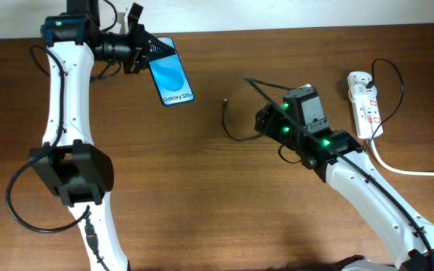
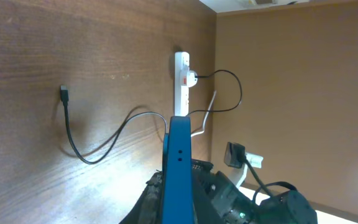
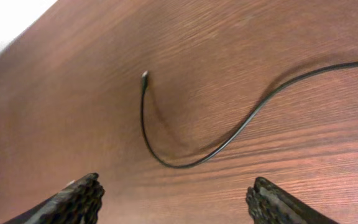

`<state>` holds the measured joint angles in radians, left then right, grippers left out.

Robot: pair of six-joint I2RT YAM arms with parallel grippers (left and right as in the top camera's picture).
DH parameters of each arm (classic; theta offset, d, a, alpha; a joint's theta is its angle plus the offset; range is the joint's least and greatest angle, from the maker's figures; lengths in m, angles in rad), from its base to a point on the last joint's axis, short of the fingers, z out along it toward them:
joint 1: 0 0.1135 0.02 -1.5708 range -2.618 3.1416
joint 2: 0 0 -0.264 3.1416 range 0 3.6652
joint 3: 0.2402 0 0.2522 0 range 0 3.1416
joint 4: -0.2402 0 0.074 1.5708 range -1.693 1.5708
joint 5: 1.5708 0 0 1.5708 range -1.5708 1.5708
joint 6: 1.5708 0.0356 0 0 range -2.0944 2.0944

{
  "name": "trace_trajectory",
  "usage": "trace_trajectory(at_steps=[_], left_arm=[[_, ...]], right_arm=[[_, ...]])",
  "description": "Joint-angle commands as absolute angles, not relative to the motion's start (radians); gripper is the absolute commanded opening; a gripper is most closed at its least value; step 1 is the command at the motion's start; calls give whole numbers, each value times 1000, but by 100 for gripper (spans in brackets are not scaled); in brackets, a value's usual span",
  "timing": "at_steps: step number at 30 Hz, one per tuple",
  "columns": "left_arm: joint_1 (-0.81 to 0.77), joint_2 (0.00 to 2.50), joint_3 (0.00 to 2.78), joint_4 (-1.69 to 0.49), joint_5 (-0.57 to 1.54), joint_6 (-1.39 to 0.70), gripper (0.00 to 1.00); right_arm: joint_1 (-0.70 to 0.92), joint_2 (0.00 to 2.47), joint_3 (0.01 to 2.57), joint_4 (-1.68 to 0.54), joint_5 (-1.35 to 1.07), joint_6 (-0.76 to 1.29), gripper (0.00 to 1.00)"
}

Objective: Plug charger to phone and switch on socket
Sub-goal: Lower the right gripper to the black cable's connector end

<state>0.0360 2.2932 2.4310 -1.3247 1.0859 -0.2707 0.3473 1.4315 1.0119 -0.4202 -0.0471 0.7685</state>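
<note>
Left gripper (image 1: pixel 143 51) is pinched on the top end of the phone (image 1: pixel 172 75), which sits at the back left of the table (image 1: pixel 202 211), screen up and angled, with the "Galaxy S25" end free and pointing toward the middle. It looks raised off the wood, but the overhead view can't confirm that. Right gripper (image 3: pixel 178 200) is spread wide with nothing between the fingers (image 3: pixel 79 199), hovering near the charger (image 3: pixel 142 112). The cable lies loose on the table in a hook shape, with the plug tip (image 3: pixel 144 74) ahead of the fingers and pointing away. The rest runs off to the right toward the socket (image 1: pixel 364 105) at the far right edge. The step in hand looks like the cable pickup. The right gripper should move forward along the cable and centre the straight run just behind the tip between the pads, with the fingers crossing the cable rather than lying along it. It should close close to the tip so only a short stiff stub sticks out; a grab on the bend would leave the tip flopping and hard to aim at the port. Going low matters because the cable is thin and flat on the wood. The cable has slack, so a gentle lift shouldn't drag the socket. The socket switch comes after the plug-in.
</note>
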Motion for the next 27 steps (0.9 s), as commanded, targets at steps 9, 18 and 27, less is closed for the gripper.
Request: trace_trajectory(at_steps=[9,18,27], left_arm=[[40,2291,2437,-1319,1130,-206,0],[33,2291,2437,-1319,1141,-207,0],[33,2291,2437,-1319,1141,-207,0]], right_arm=[[336,1780,1503,-671,-267,449,66],[323,2069,1686,-658,-434,453,53],[327,2178,1685,-625,-450,472,37]])
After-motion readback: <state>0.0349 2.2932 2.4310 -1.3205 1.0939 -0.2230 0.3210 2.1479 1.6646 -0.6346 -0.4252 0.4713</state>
